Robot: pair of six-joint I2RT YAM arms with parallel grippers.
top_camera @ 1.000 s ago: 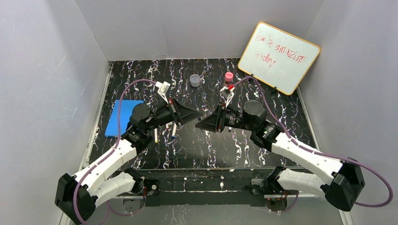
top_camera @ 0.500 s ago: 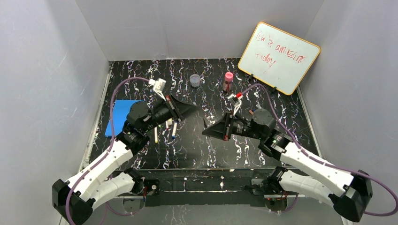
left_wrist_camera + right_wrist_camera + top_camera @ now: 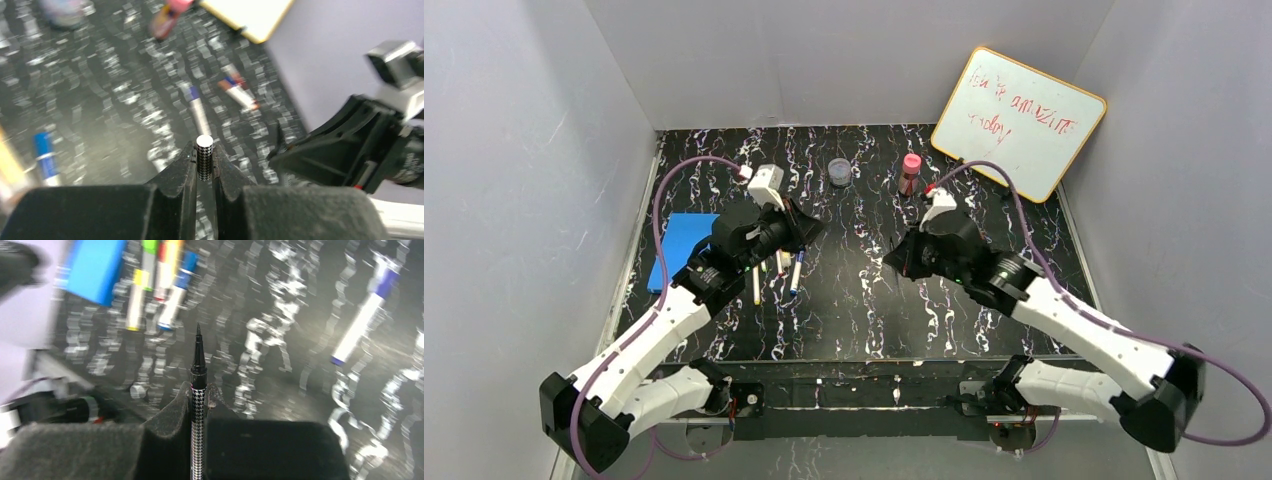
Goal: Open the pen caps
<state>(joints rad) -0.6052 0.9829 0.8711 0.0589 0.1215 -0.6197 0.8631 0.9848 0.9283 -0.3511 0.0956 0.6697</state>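
Swung apart since earlier: our left gripper [image 3: 204,149] pinches the checkered cap [image 3: 204,162], right gripper [image 3: 199,388] pinches its uncapped pen [image 3: 198,355], both right of the blue pad [image 3: 686,250]. We can't see the pen's barrel end.

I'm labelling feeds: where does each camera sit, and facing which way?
Top external: above, behind the bases, looking down at the table; left arm and right arm show.
Left wrist: looks along left gripper, shut on houndstooth cap.
Right wrist: looks along right gripper, shut on uncapped pen.
Top and right wrist share the blue pad.
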